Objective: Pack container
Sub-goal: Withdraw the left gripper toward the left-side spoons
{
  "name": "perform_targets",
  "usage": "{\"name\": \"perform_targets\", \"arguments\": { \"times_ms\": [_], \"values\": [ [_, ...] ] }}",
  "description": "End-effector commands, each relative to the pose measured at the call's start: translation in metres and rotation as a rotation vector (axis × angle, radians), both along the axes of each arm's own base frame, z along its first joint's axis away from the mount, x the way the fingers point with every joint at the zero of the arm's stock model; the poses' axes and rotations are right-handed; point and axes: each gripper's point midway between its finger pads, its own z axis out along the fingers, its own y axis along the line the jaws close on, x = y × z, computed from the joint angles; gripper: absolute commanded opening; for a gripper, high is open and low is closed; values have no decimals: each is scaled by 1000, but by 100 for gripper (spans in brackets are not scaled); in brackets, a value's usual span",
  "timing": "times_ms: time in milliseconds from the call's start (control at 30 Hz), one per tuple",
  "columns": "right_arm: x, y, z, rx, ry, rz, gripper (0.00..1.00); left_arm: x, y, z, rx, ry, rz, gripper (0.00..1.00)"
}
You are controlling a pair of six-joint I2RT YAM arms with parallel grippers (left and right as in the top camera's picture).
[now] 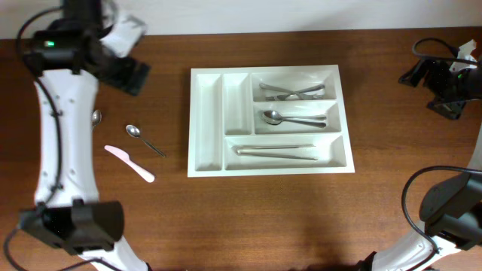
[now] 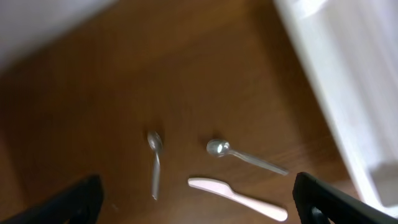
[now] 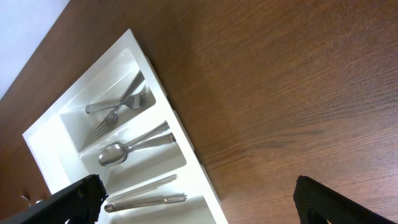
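Observation:
The container, a white five-compartment tray, lies mid-table. Its long compartments hold forks, two spoons and knives; the two narrow upright ones look empty. Left of it on the wood lie a small spoon, a second spoon and a pale pink plastic knife. My left gripper hovers open above them; its view shows both spoons, the knife and the tray's edge. My right gripper is open, far right, looking at the tray.
Bare brown wood surrounds the tray. The left arm's white links run down the table's left side. Right arm parts and cables sit at the right edge. A pale wall borders the table's far edge.

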Motion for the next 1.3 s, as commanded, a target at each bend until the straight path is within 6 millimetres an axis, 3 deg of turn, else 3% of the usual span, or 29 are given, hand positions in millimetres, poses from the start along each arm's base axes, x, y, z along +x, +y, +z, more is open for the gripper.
{"name": "perform_targets", "arguments": {
  "times_ms": [0,133,333,533,667,967,1133,1267],
  "values": [
    [1,5,-3,18,6,3,98,-4,40,-64,-146,134,198,99],
    [1,5,-3,18,6,4,99,-5,77,-113,-212,212,409,99],
    [1,5,-3,19,7,4,99,8,97,-169,-151,274,450,97],
    [-4,8,-4,29,28,3,99,8,114,-225,-75,350,555,94],
    [-5,8,-4,32,34,3,99,10,115,-233,-75,352,556,95],
    [-8,10,-5,38,46,3,99,20,124,-232,-74,302,559,95],
    [-8,10,-5,38,46,3,99,13,146,-228,40,284,683,78],
    [-8,10,-5,38,46,3,99,10,150,-227,66,285,714,68]
  ]
}}
